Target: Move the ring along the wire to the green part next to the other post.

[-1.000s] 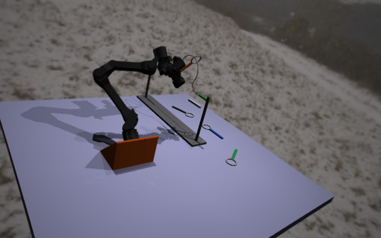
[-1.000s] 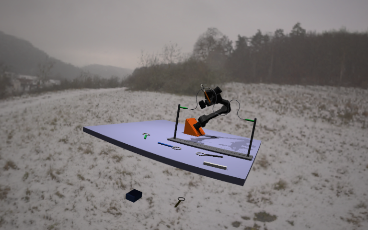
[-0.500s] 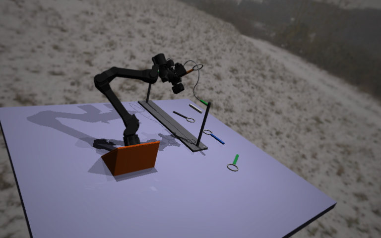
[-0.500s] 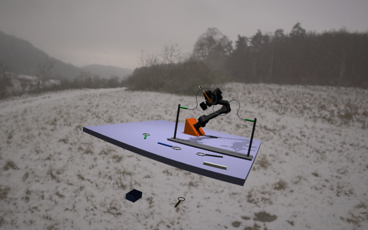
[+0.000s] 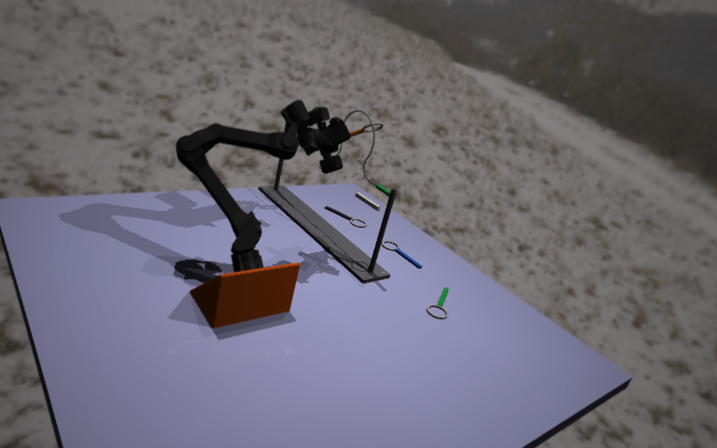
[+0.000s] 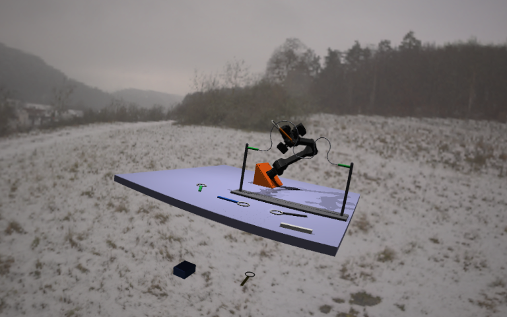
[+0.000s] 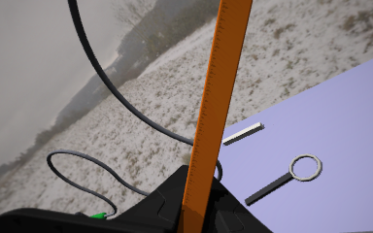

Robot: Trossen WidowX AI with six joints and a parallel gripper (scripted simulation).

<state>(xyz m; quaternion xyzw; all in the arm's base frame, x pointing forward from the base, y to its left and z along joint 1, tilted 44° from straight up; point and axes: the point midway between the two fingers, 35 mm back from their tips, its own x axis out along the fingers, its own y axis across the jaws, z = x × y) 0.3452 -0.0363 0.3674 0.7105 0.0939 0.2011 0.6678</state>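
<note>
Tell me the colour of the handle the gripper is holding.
Orange; the handle shows best in the wrist view, rising from the gripper.

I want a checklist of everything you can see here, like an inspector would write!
Surface: lilac table, flat, with the arm's shadow on it.
Job's things: ring up on the grey wire, orange handle held; two posts, the near post with a green wire end at its top.
Clutter: green-handled ring, blue-handled ring, black-handled ring, white bar, orange wedge; on the ground, a dark blue box and another ring.
Hand: hand shut on the orange handle, high above the table.
Cables: nothing seen.
Surroundings: snowy field, dark trees, grey sky.
</note>
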